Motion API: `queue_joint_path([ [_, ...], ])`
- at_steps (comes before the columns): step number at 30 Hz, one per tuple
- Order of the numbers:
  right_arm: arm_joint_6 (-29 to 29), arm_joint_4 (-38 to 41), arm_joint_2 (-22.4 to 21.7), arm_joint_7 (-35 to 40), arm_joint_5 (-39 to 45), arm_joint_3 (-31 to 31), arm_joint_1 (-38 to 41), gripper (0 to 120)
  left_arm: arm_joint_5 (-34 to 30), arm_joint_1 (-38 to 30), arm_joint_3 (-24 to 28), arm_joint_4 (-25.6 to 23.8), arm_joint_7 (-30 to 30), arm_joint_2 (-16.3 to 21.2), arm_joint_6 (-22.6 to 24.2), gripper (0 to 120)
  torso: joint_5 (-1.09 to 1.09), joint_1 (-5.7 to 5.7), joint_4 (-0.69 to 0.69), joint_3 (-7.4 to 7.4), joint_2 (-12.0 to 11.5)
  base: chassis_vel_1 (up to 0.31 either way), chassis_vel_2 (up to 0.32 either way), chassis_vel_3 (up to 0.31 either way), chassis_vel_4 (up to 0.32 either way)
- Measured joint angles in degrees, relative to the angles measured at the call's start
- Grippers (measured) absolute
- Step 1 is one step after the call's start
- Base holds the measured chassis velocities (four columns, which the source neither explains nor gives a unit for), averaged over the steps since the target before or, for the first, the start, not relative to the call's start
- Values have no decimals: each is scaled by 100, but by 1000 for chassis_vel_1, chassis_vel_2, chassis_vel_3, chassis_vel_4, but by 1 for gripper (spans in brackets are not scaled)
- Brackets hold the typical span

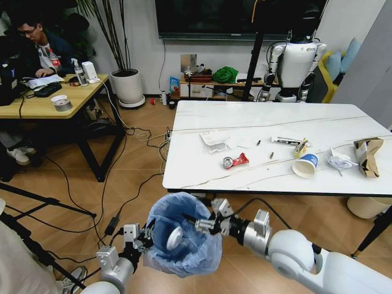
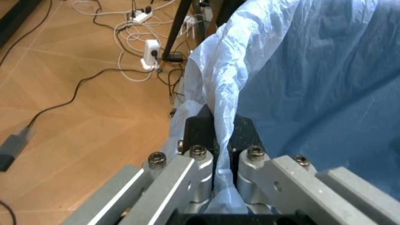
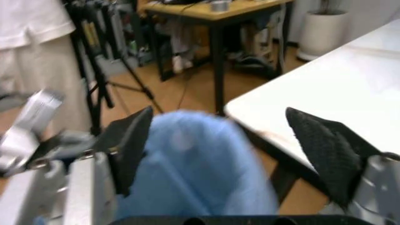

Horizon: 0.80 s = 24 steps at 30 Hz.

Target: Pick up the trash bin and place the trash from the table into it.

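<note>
Tabletop [image 1: 275,131], white marble-look, ahead of and beyond both sets of fingers, long axis running across the head view, nearer the right arm. Trash bin [image 1: 184,236] with its crinkled blue liner held off the floor just short of the tabletop's near edge, mouth up. Left gripper [image 1: 142,239] at the bin's left rim, fingers [image 2: 203,129] clamped on a fold of the liner and rim. Right gripper [image 1: 205,222] at the bin's opposite rim, fingers [image 3: 322,143] spread wide, gripping nothing, blue liner between and below them. Trash scattered farther out on the tabletop, all beyond the right fingers: brown paper bag [image 1: 367,154] far right, white papers [image 1: 214,139], paper cup [image 1: 305,164] on its side, crumpled clear wrapper [image 1: 338,160], crushed red drink can [image 1: 236,161] closest. Likely judgement: right arm better placed to reach. Wood floor with trailing cables below; wooden desk off left.
</note>
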Motion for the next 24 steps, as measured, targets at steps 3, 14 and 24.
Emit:
queue_joint_path([
  [3, -78, -102, -6, 283, 203, 469, 41, 95, -9, 53, -41, -37, -14, 102, 0, 0, 0, 0, 0, 0, 0, 0, 0, 0, 0],
  [14, -254, -1063, 471, 1064, 315, 1543, -33, 100, -38, -174, 190, 118, -27, 164, 13, 0, 0, 1, -1, 0, 0, 0, 0, 0, 0],
  [24, -415, -1527, 944, 1247, 325, 1669, 135, 100, -147, -477, 485, 246, -40, 214, 24, 0, 0, 1, 0, 0, 0, 0, 0, 0, 0],
])
